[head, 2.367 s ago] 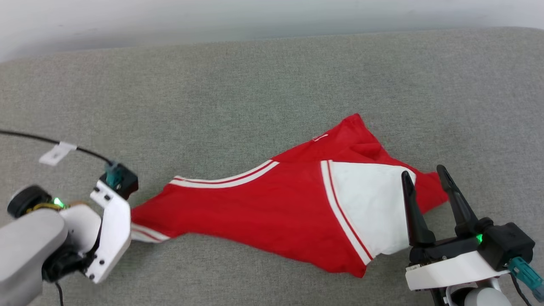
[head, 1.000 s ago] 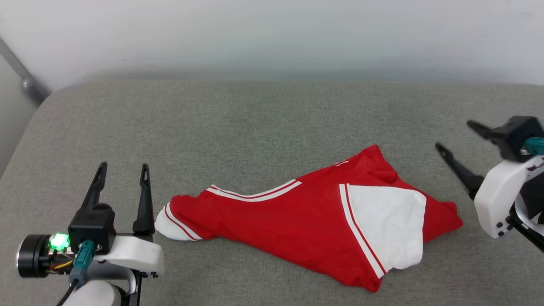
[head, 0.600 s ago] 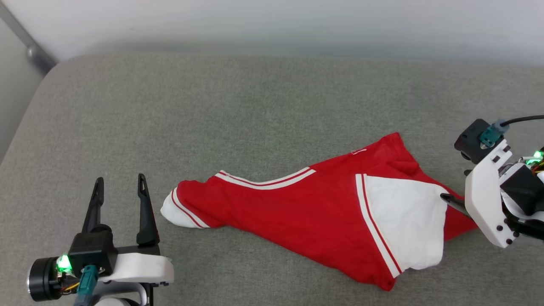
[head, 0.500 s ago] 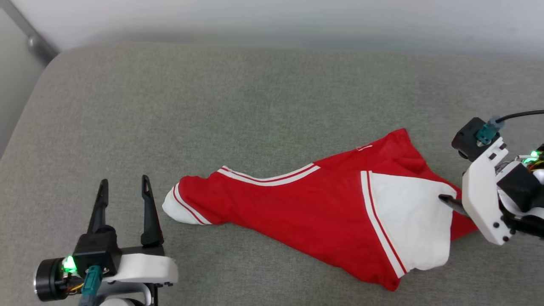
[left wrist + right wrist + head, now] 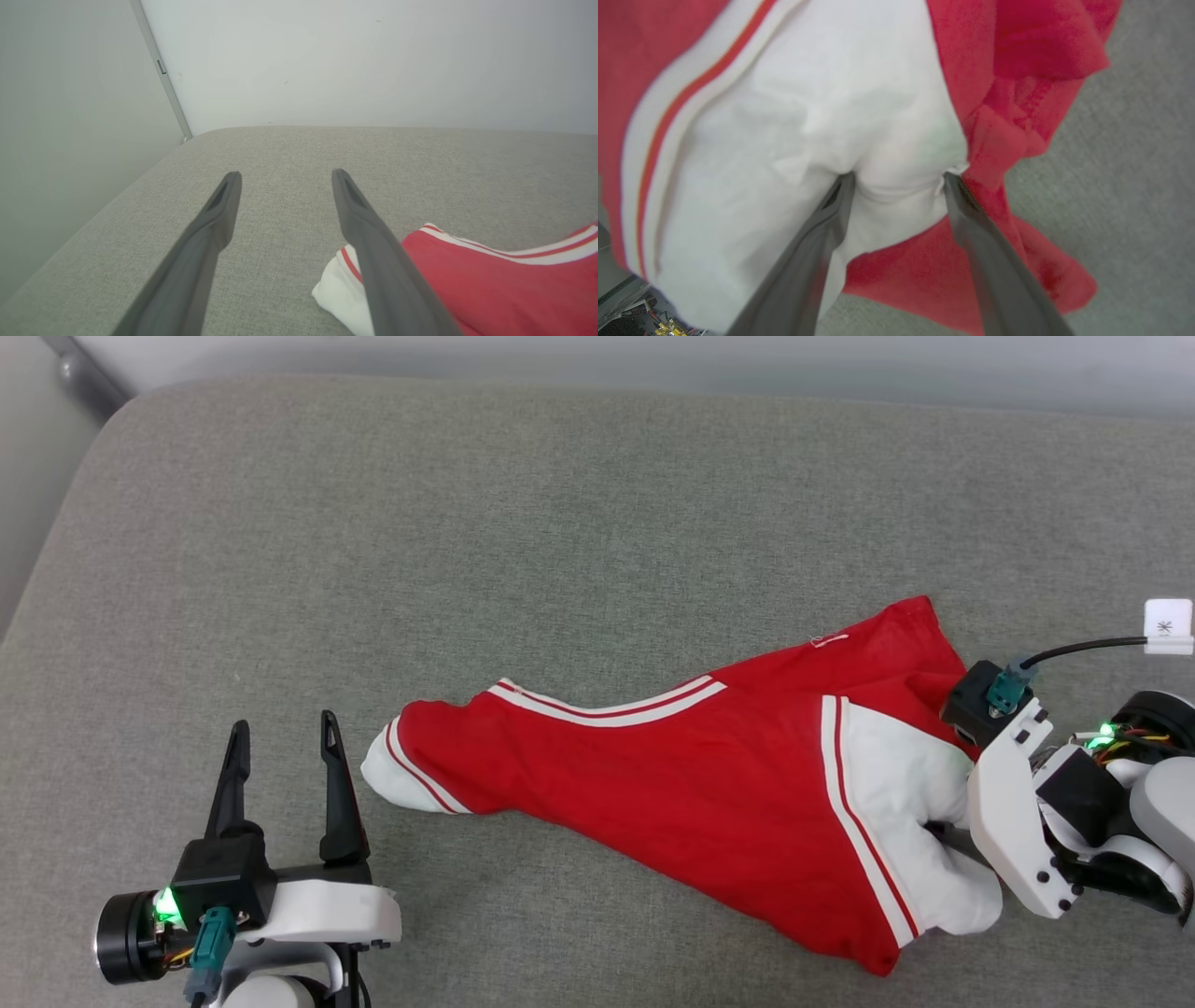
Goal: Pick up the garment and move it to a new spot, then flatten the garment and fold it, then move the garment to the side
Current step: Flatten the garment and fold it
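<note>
Red-and-white garment (image 5: 653, 784) (striped trim (image 5: 607, 710)), grey cushion (image 5: 560, 523)

The left gripper's (image 5: 286, 175) two long dark grey fingers rise from the bottom edge, spread wide, with the grey woven cushion (image 5: 289, 149) between them. At lower right lies the red jersey shirt (image 5: 490, 289); the right-hand finger crosses its white, red-striped sleeve end. A pale wall (image 5: 373, 60) spans the top, and a slim metal strip (image 5: 163, 74) slants at upper left.
</note>
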`<state>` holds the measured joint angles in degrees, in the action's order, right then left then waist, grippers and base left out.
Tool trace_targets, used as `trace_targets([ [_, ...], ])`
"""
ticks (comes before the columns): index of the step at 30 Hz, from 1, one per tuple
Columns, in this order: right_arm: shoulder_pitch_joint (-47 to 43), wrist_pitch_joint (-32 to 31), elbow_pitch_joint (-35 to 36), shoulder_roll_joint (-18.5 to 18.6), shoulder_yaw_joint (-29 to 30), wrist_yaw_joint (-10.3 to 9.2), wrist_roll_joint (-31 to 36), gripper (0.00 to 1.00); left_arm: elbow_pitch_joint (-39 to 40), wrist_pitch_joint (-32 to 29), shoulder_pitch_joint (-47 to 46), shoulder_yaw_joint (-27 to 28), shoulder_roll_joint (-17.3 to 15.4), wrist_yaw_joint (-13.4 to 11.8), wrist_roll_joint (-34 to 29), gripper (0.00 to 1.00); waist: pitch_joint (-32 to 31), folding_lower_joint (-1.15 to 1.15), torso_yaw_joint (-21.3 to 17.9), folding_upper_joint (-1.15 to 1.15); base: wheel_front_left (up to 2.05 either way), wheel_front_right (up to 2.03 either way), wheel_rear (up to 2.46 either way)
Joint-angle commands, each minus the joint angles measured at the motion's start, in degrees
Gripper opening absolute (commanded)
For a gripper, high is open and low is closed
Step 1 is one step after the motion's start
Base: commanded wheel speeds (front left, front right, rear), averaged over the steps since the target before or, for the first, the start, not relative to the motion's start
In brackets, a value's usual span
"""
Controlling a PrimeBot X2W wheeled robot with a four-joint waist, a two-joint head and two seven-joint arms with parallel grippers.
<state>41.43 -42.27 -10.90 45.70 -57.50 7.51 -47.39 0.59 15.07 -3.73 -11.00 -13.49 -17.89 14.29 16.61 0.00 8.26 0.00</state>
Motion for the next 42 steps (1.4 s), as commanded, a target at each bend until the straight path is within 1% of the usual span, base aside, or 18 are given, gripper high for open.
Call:
trace_targets([
  [1,-0.49,1.74,-1.32,-1.23,-1.84,-0.04,-0.26,0.0,-0.23,0.14,0.81,0.94,0.73,0.68,-0.76,1.0,-0.27,0.0,-0.42,0.0,0.0,0.0,0.0],
  [4,2.05,6.42,-1.01,-0.11,-2.04,-0.03,-0.28,0.0,-1.04,0.14,1.37,2.69,2.04,2.09,-2.15,1.0,-1.07,0.0,-1.18,0.0,0.0,0.0,0.0],
  [8,4.29,12.39,-0.19,2.53,0.49,-0.05,-2.09,0.0,-1.59,0.14,2.47,4.91,3.76,3.66,-3.54,1.0,-2.35,0.0,-2.25,0.0,0.0,0.0,0.0],
  [13,3.9,15.63,-2.33,7.29,4.26,-0.05,-4.38,0.0,-1.63,0.14,3.51,7.0,5.68,5.4,-5.09,1.0,-3.08,0.0,-2.94,0.0,0.0,0.0,0.0],
  [17,0.85,16.43,-7.31,8.89,7.15,-0.04,-6.7,0.0,-1.56,0.14,3.48,8.11,6.71,6.86,-6.15,1.0,-2.53,0.0,-3.07,0.0,0.0,0.0,0.0],
  [19,-0.83,16.1,-10.97,8.46,8.19,-0.04,-7.51,0.0,-1.79,0.14,3.27,8.51,7.24,7.52,-6.63,1.0,-2.12,0.0,-3.01,0.0,0.0,0.0,0.0],
  [23,-4.36,15.97,-18.33,5.29,8.93,-0.04,-7.88,0.0,-2.36,0.14,2.65,8.98,7.91,8.8,-7.51,1.0,-1.63,0.0,-2.67,0.0,0.0,0.0,0.0],
  [25,-5.64,17.06,-21.09,3.78,9.19,-0.03,-7.86,0.0,-2.76,0.14,2.51,9.27,8.15,9.19,-7.89,1.0,-1.82,0.0,-2.56,0.0,0.0,0.0,0.0],
  [27,-6.01,18.95,-22.41,2.54,9.48,-0.04,-7.22,0.0,-3.1,0.14,2.89,9.71,8.39,9.48,-8.16,1.0,-2.42,0.0,-2.73,0.0,0.0,0.0,0.0],
  [28,-5.81,20.4,-22.76,2.4,9.85,-0.04,-6.62,0.07,-3.31,0.14,3.2,10.0,8.5,9.67,-8.35,1.0,-2.88,0.0,-2.88,0.0,0.0,0.0,0.0],
  [30,-5.23,23.56,-23.19,2.11,10.59,-0.04,-5.23,1.0,-3.59,0.14,3.82,10.36,8.67,9.88,-8.72,1.0,-3.97,0.0,-3.24,0.0,0.0,0.0,0.0],
  [34,-5.06,31.87,-23.74,1.91,12.83,-0.04,-0.89,1.0,-4.24,0.14,4.62,10.85,8.76,10.74,-9.36,1.0,-6.31,0.0,-4.03,0.0,0.0,0.0,0.0],
  [37,-6.25,38.62,-23.06,1.01,15.9,-0.04,2.4,1.0,-4.58,0.14,4.62,11.22,8.32,11.29,-9.83,1.0,-7.94,0.0,-4.74,0.0,0.0,0.0,0.0],
  [40,-7.21,45.44,-21.48,-0.22,20.67,-0.04,6.56,1.0,-5.1,0.14,3.78,11.45,7.42,12.28,-10.33,1.0,-9.13,0.0,-5.57,0.0,0.0,0.0,0.0],
  [42,-8.71,49.62,-20.19,-1.8,24.82,-0.04,9.75,1.0,-5.7,0.14,2.45,11.14,6.47,13.22,-10.77,1.0,-9.88,0.0,-6.01,0.0,0.0,0.0,0.0],
])
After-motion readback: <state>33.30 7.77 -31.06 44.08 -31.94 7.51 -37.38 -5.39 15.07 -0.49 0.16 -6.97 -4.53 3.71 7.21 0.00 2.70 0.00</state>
